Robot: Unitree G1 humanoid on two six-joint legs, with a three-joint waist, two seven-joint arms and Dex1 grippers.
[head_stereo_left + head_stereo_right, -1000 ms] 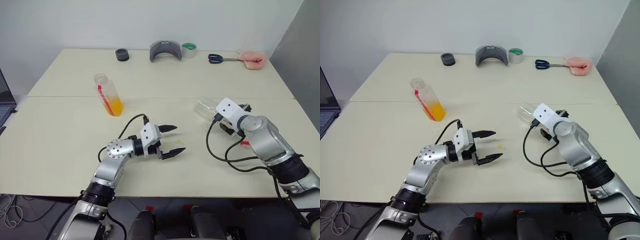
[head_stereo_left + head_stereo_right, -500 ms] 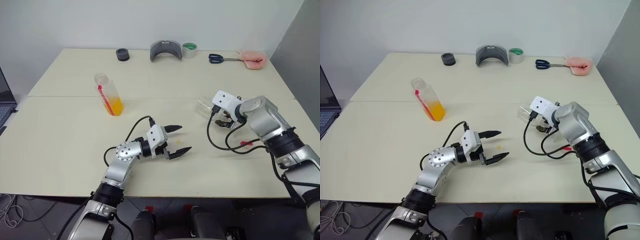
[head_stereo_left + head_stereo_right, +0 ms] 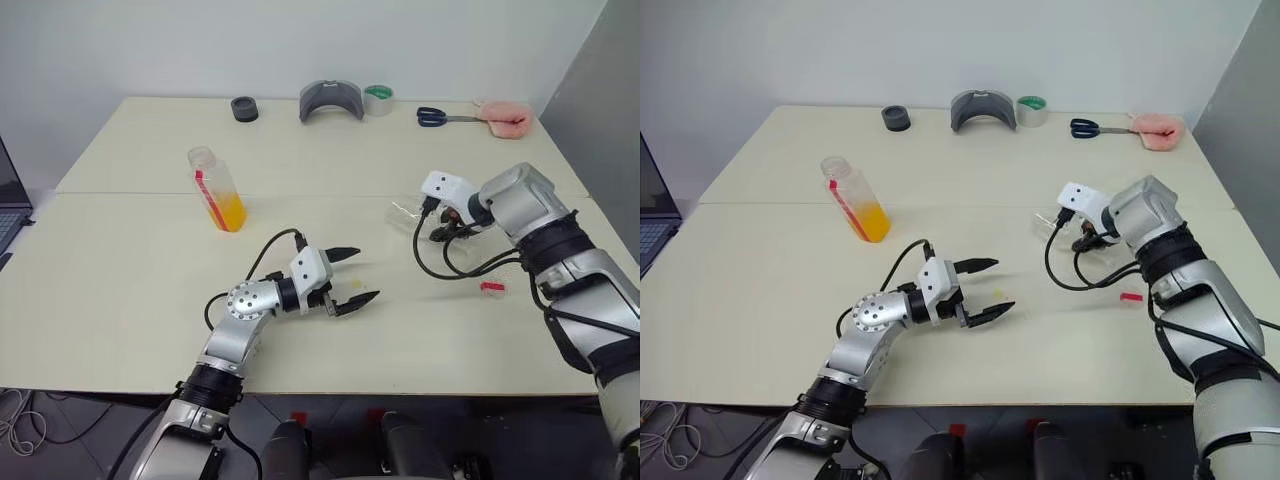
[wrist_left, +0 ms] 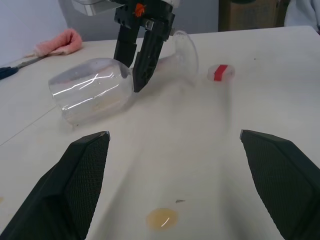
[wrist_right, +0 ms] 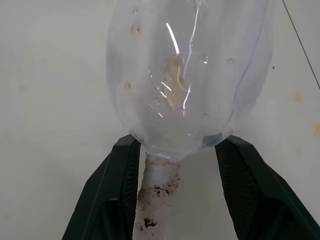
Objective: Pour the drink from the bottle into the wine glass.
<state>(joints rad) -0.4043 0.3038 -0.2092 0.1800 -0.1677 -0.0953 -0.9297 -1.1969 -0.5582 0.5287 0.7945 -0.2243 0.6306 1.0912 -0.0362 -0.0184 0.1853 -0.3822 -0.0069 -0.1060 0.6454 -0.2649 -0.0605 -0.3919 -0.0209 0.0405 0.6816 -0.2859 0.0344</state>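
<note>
The wine glass (image 3: pixel 405 213) lies on its side on the table, right of centre, its bowl (image 5: pixel 190 70) empty apart from a few drops. My right gripper (image 3: pixel 441 226) points down at it. Its fingers (image 5: pixel 117 190) straddle the stem where it meets the bowl, half closed, with a gap still showing on one side. The bottle (image 3: pixel 215 188) stands uncapped at the left, the orange drink (image 3: pixel 231 213) filling its lower part. A red-and-white cap (image 3: pixel 491 287) lies on the table near the right arm. My left gripper (image 3: pixel 350 277) hovers open and empty at the table's centre, pointing towards the glass.
Along the far edge sit a black roll (image 3: pixel 244 109), a grey curved piece (image 3: pixel 330 100), a tape roll (image 3: pixel 378 98), scissors (image 3: pixel 434 117) and a pink cloth (image 3: pixel 503 118). A small orange drop (image 4: pixel 162 218) marks the table by the left gripper. A laptop (image 3: pixel 652 215) sits at the left edge.
My right arm has reached forward and tipped its gripper down onto the lying glass. Its fingers have narrowed around the stem. The left gripper has stayed put.
</note>
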